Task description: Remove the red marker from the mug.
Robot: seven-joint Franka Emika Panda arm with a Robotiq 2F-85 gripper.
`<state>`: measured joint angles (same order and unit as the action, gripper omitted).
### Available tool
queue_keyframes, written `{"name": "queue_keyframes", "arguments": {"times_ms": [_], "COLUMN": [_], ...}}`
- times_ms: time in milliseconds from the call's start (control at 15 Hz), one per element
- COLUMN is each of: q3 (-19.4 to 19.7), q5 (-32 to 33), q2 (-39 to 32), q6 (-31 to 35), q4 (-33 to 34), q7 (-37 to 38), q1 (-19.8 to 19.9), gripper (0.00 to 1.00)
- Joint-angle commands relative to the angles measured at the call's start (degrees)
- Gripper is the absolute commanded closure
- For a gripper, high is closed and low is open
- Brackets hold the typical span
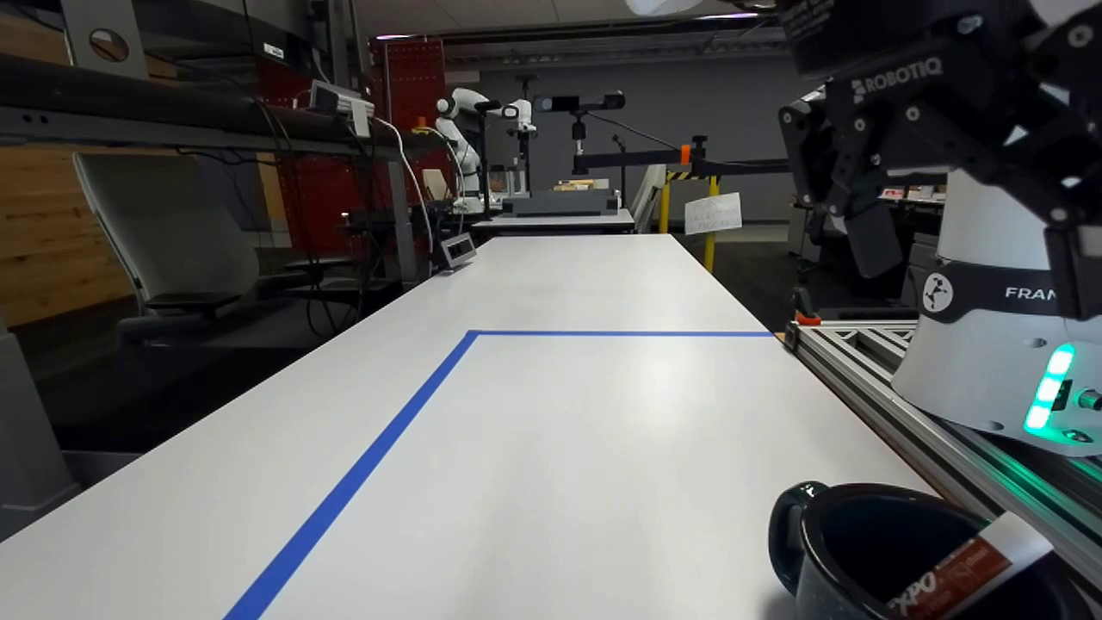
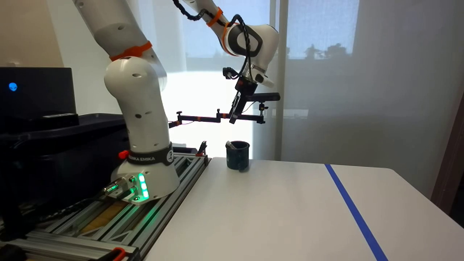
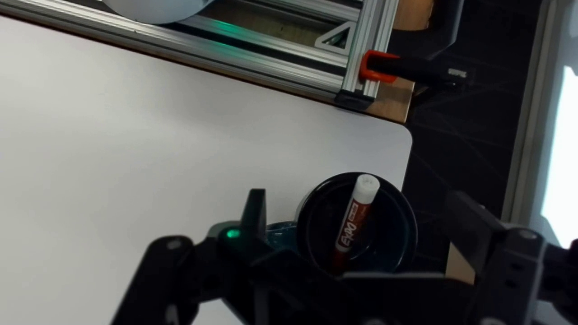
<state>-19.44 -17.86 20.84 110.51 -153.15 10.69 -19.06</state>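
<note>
The dark, glossy mug stands upright on the white table near its corner; it shows in both exterior views point(image 1: 831, 573) point(image 2: 237, 158) and in the wrist view point(image 3: 393, 239). The red marker point(image 3: 354, 216) leans inside the mug, its white end up at the rim and its lower end down in the mug. In the exterior views the marker's upper part sticks out at the rim point(image 1: 968, 570) point(image 2: 230, 145). My gripper point(image 3: 363, 210) is open and empty, its fingers wide apart on either side of the mug in the wrist view. It hangs above the mug in both exterior views point(image 1: 973, 258) point(image 2: 233, 119).
The mug's handle point(image 1: 788, 534) points away from the robot base point(image 2: 148, 181). A metal rail frame point(image 3: 271, 58) with a red-and-black clamp point(image 3: 379, 67) runs along the table edge. Blue tape point(image 1: 370, 456) marks the white table point(image 2: 290, 210). A camera arm point(image 2: 203, 118) stands behind.
</note>
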Motion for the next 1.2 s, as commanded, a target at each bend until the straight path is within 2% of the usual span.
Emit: {"name": "queue_keyframes", "arguments": {"times_ms": [0,200,1133], "q3": [-2.2,-2.9,-2.7], "q5": [-0.7,-0.3,1.4], "q2": [-3.3,-5.5,-16.0], "q6": [4.2,7.1,14.3], "q4": [0.7,0.7,1.5], "q7": [4.7,6.7,5.7], "q1": [-0.9,-1.0,-1.4], "gripper": [0.00,0.00,0.00]}}
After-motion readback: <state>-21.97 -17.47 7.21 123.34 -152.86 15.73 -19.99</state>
